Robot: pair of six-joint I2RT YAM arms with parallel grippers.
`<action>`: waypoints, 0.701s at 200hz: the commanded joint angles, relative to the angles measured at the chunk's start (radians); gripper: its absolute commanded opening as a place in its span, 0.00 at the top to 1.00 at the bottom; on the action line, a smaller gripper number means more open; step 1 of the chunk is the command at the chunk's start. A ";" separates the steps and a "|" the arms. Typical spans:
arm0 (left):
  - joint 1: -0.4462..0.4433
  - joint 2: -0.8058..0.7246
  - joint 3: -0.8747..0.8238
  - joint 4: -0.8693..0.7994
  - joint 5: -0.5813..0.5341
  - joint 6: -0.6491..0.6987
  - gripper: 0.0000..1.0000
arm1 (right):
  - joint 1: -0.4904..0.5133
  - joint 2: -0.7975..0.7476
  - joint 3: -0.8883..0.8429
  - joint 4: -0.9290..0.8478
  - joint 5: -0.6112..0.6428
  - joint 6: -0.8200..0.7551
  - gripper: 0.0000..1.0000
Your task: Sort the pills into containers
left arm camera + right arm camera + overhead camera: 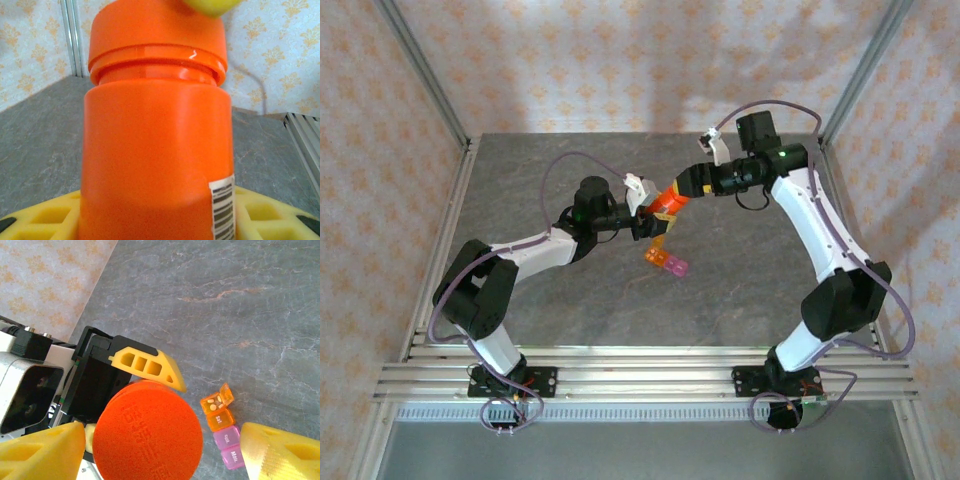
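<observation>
Grey stone-look table (pixel 570 300), both arms reaching to the middle: left arm (pixel 520 250) from the left, right arm (pixel 820 230) from the right, tools meeting over the centre. Orange bottle (pixel 155 160) tilted in the air, orange cap (pixel 147 437) on, barcode label (pixel 222 207) low on its side. Left gripper (pixel 160 220) clamped on the bottle body, yellow fingers (pixel 50 215) pressed on either side. Right gripper (pixel 162 432) spread wide above the cap, straddling it; one finger (pixel 40 452) just beside the cap edge, the other clearly apart, nothing gripped. Containers (pixel 222 430) lie flat on the table below the bottle, on the near side of it in the top view, touching neither tool: a short strip of cells, orange end then pink end. End orange cell has its lid flipped up, a few small white pills (pixel 215 401) inside; other lids down, can't tell contents
</observation>
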 commanded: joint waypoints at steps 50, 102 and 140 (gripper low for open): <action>-0.003 -0.020 0.016 0.054 0.004 0.021 1.00 | 0.002 0.024 0.033 -0.012 -0.056 -0.015 0.38; -0.004 -0.025 0.012 0.050 0.003 0.023 1.00 | 0.001 0.039 0.038 -0.016 -0.071 -0.009 0.49; -0.003 -0.021 0.014 0.055 0.003 0.020 1.00 | 0.002 0.042 0.038 -0.020 -0.074 -0.001 0.54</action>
